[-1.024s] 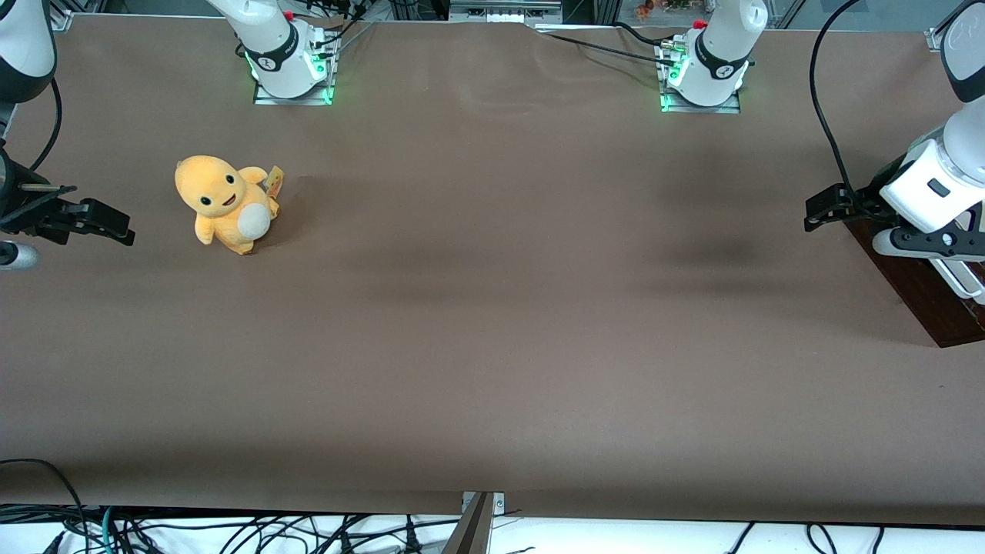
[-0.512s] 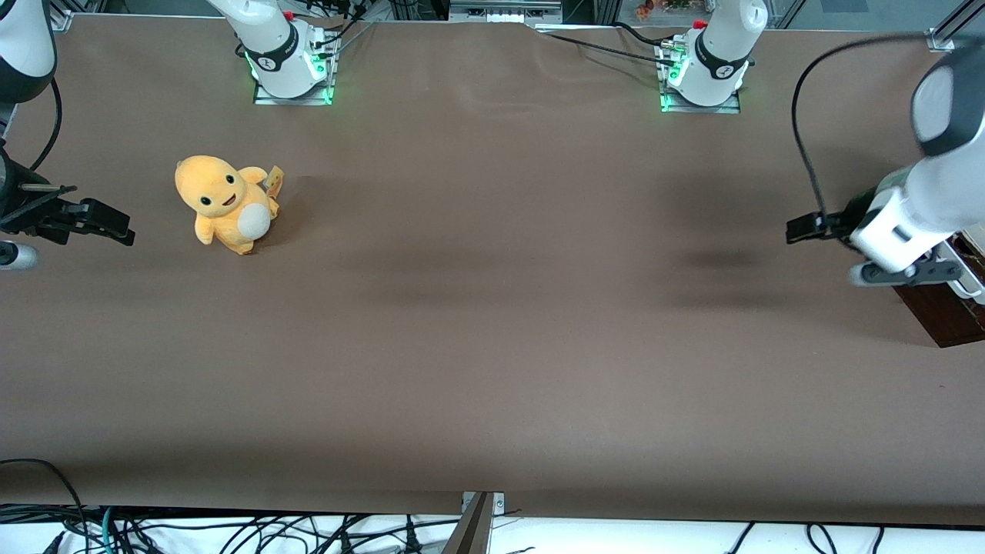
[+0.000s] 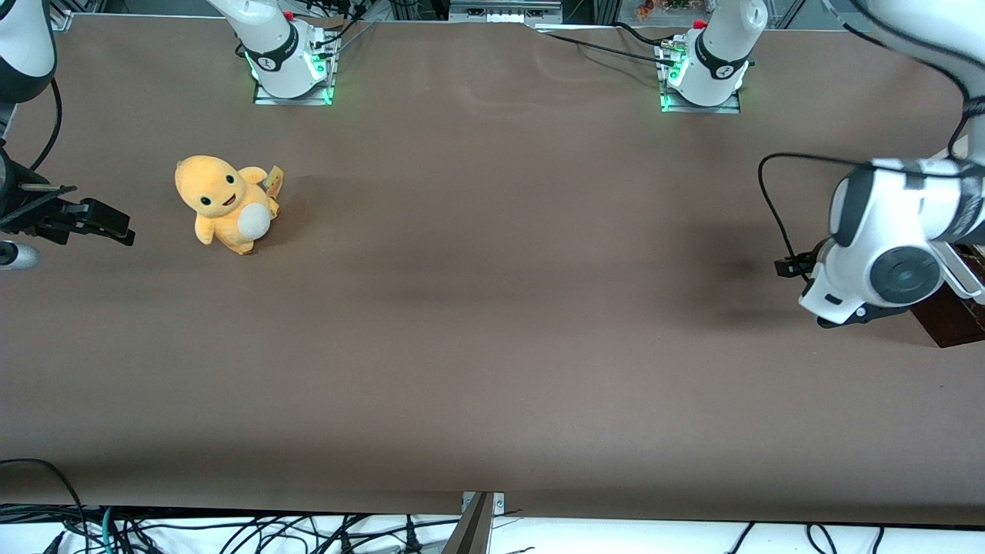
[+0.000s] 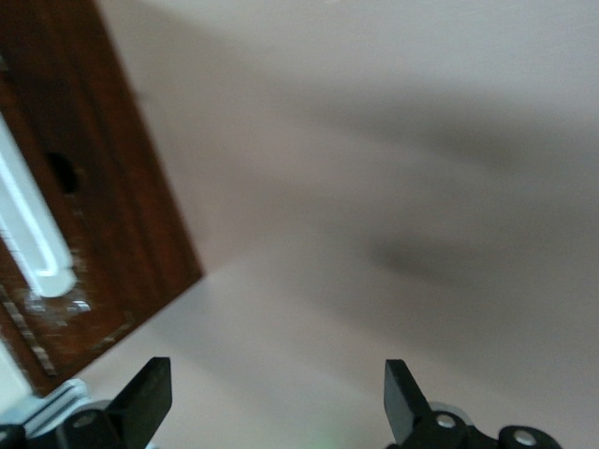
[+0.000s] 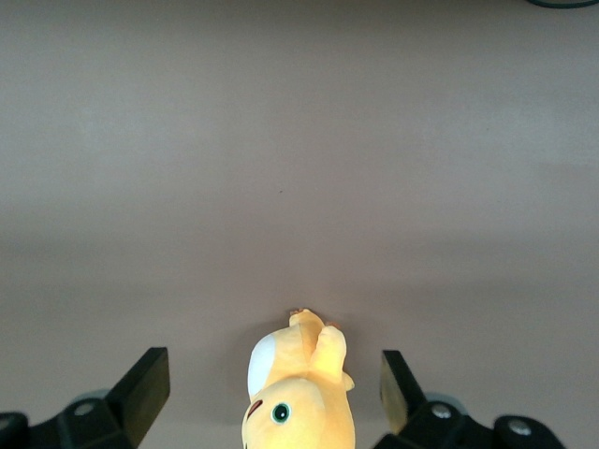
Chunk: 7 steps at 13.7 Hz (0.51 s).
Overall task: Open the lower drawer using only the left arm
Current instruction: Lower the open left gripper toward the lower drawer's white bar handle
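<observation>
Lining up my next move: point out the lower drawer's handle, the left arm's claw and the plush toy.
Lower drawer handle [image 4: 36,245]: left wrist view, white bar.
Claw [image 4: 277,398]: left wrist view, open, beside the drawer front, midway between fingertips.
Plush toy [image 3: 223,204]: front view, orange body.

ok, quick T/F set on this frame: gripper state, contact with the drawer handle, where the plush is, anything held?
1. The left gripper is open. True: its two fingers stand wide apart.
2. The gripper is clamped on the white bar handle. False: the handle lies off to one side of the fingers, untouched.
3. The gripper holds nothing. True: only bare table shows between the fingers.
4. The yellow plush toy sits right beside the lower drawer. False: it lies toward the parked arm's end of the table.
5. The left arm is at the working arm's end, next to the drawer. True.
</observation>
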Tool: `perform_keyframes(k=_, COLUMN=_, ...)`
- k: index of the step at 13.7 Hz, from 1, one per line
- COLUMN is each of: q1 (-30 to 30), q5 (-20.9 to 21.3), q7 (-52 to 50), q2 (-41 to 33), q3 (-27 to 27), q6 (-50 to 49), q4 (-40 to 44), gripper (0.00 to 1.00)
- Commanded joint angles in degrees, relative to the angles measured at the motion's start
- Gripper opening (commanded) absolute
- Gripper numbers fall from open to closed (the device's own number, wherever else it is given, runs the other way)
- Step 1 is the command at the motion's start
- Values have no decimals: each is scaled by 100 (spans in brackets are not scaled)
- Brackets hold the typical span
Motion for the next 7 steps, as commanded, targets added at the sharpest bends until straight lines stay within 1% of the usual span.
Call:
perform_keyframes(k=1, q1=-36, q5=809, q7=-400, q2=455, q3=6, q6=-256, q4=124, gripper=100)
perform_keyframes(k=3, q1=-36, q5=1503, q7=-603, q2=737, q3=6, q6=-440, q4=124, gripper=100)
perform_keyframes(k=7, q1=52, q5=2576, q7=-841, q2=1334, q3=67, q6=-686, q4=124, gripper=100)
